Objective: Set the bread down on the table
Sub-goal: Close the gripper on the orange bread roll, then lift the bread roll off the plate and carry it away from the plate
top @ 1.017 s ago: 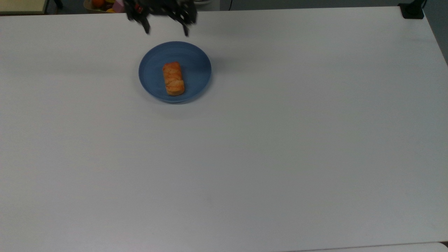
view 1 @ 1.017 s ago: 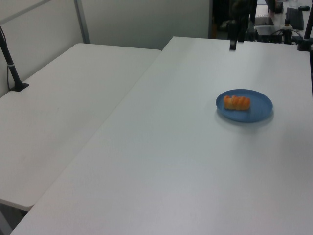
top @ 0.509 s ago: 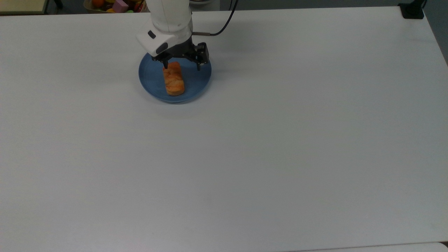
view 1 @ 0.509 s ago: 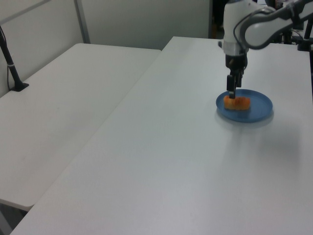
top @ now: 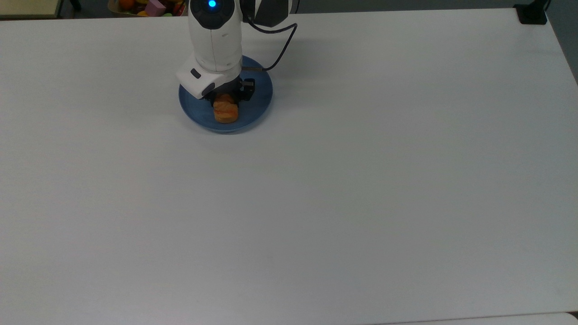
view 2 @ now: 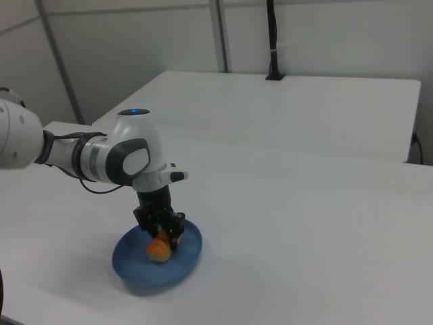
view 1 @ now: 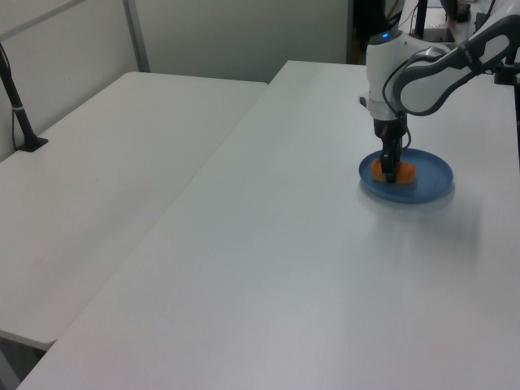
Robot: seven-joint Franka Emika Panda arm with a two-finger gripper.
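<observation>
Top view: the gripper (top: 227,96) has come down from above the far rim of the blue plate (top: 257,104) and now sits low over the far half of the bread (top: 225,111). The bread lies on the plate, close to the table's (top: 343,189) far edge, toward the top view's left.

Left view: the gripper (view 1: 392,169) reaches down to the bread (view 1: 406,171), orange showing either side of the fingers. Whether it has closed on the loaf, I cannot tell.

Right view: the gripper (view 2: 167,232) is at the bread (view 2: 160,248), plate (view 2: 135,271) under both. Judgement: descent done, grasp about due; lift and carry to bare table remain.
</observation>
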